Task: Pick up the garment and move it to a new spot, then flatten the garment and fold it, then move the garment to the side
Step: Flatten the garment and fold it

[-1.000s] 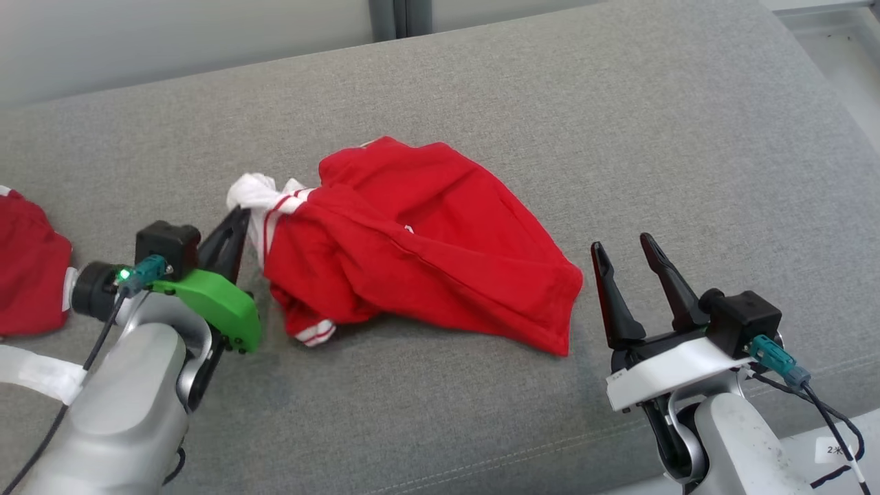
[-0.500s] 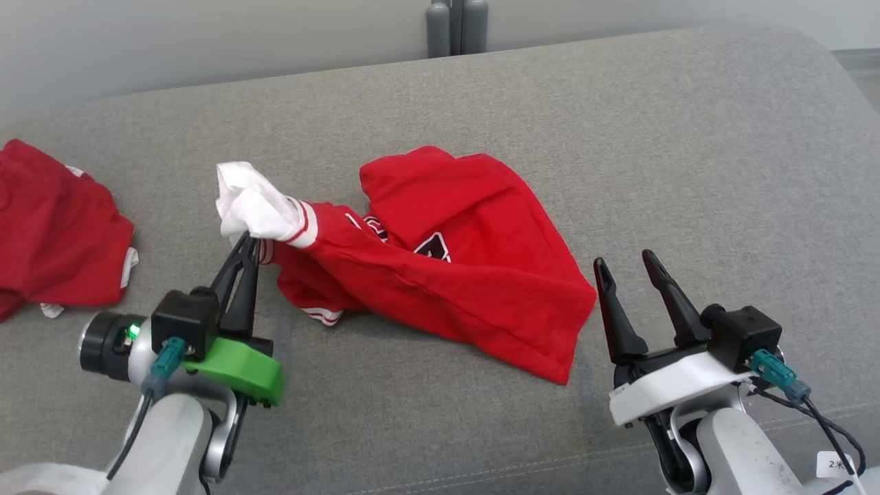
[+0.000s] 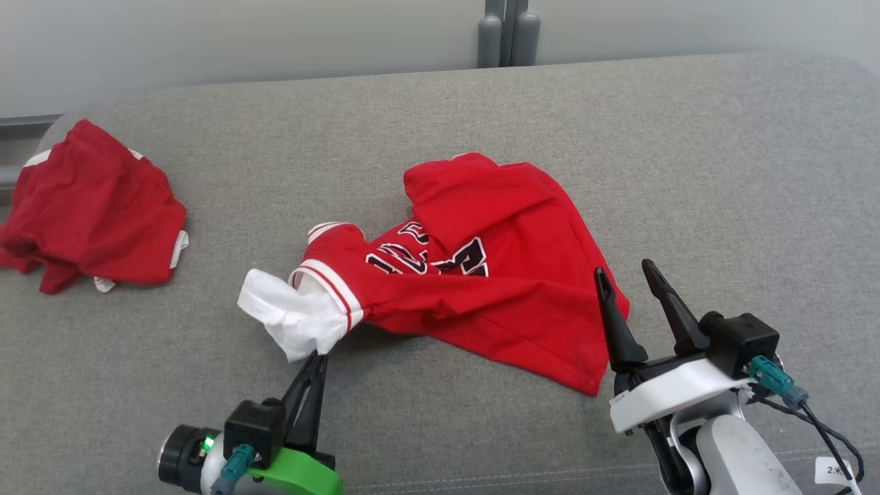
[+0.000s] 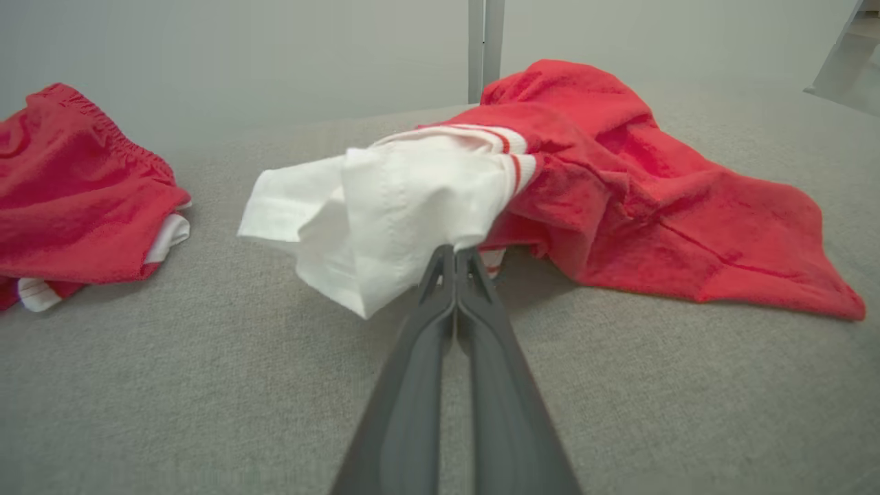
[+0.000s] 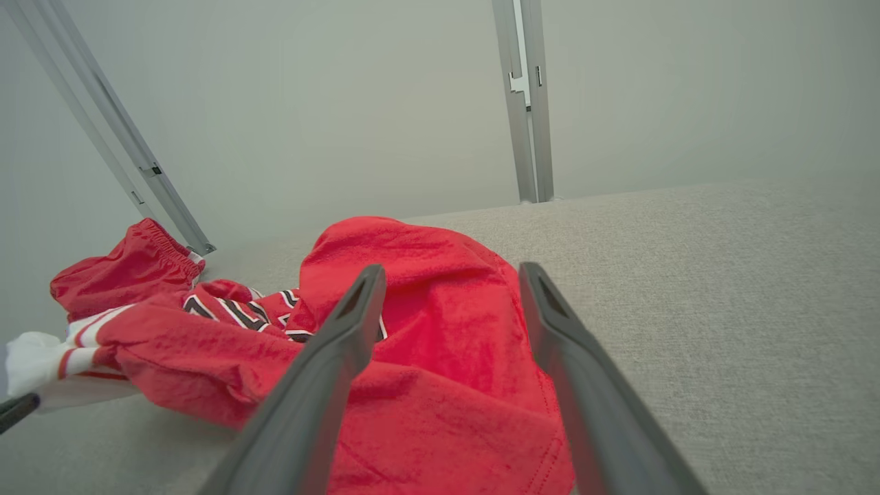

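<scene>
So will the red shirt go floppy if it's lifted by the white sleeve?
Probably floppy: the red shirt lies crumpled in soft folds. It would likely sag and drag, since the left gripper pinches only its white sleeve.

Garment (image 3: pixel 509 289): red jersey with a white sleeve, a white cuff band with red stripes, and black-and-white chest lettering (image 3: pixel 426 258) partly hidden under a fold. It is crumpled, not flat, and the upper body is doubled over itself. The white sleeve (image 3: pixel 289 316) is pinched between the closed tips of my left claw (image 3: pixel 317 356) and bunches just ahead of them. The red body trails off to that claw's right. The hem corner lies just beyond my right claw (image 3: pixel 622 268), whose fingers are spread and hold nothing.
</scene>
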`<state>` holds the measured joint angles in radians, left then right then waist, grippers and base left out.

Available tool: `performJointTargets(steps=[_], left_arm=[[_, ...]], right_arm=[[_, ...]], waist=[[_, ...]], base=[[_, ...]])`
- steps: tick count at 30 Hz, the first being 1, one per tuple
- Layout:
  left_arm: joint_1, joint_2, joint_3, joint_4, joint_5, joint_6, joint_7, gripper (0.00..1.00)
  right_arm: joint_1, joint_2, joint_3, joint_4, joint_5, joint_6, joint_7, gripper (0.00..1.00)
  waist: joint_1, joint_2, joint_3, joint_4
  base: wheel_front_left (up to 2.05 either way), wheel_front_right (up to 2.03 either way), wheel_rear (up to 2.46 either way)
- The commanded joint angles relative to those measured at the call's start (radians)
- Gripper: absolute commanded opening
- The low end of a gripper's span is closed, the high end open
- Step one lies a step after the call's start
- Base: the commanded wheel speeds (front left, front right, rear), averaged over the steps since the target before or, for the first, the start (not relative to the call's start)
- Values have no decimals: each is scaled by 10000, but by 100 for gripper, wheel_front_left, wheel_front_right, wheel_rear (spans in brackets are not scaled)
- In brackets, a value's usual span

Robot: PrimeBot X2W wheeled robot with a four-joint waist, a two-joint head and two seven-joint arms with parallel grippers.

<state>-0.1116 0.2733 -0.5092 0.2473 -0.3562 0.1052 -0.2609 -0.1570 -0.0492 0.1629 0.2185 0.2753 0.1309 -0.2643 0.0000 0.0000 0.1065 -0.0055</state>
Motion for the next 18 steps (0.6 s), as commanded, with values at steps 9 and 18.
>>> performJointTargets(steps=[9, 18], left_arm=[[471, -594, -532, 1357, -490, -968, -26, 0], [554, -835, -419, 1180, -375, -995, -28, 100]], right_arm=[[146, -27, 25, 188, 15, -3, -31, 100], [215, -87, -6, 196, 77, -3, -31, 100]], waist=[[0, 0, -310, 348], [0, 0, -389, 405]], base=[[0, 0, 0], [0, 0, 0]])
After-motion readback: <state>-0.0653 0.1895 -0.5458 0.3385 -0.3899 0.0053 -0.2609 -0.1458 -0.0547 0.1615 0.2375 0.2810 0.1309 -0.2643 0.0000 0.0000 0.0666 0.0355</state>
